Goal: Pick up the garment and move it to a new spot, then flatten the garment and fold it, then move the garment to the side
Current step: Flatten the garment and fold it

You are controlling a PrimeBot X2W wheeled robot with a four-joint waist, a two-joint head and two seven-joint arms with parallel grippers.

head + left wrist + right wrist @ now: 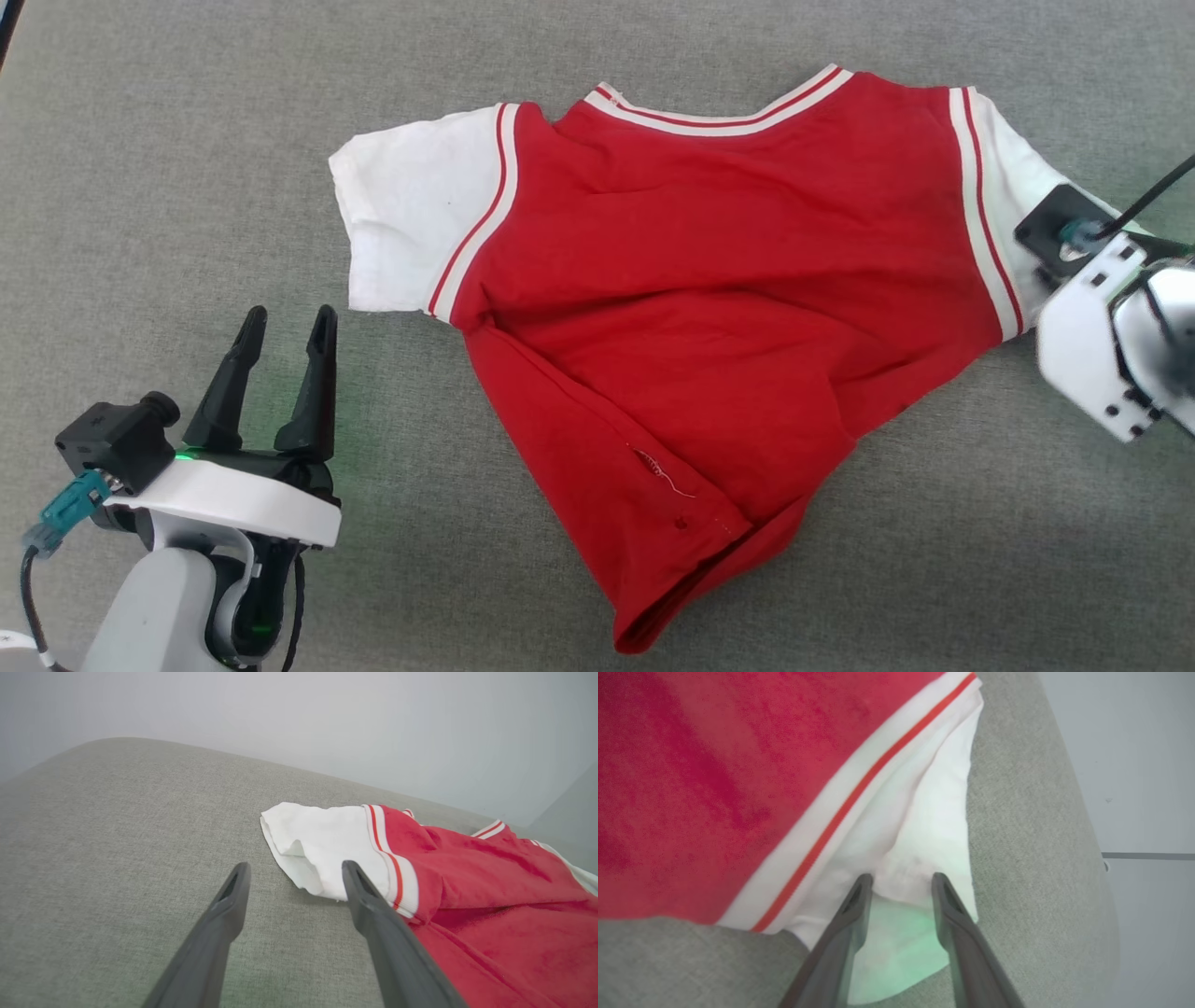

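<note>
Head view: garment (709, 308) lies spread on grey woven surface (187, 140), neckline trim (719, 117) toward far edge, hem corner (644, 635) toward robot, body creased and skewed. Side facing up is plain red w/ white-and-red stripe trim at neck and shoulders; a short pale stitch line (663, 471) sits on the side seam. L gripper (289, 322) hovers near the left white sleeve (411, 215) but apart from it, jaws wide, nothing between them. R wrist view: R gripper (901, 879) is down on the right white sleeve (924, 826), fingers part-spread w/ a raised ridge of white cloth between the tips; can't tell if it's actually pinched.
</note>
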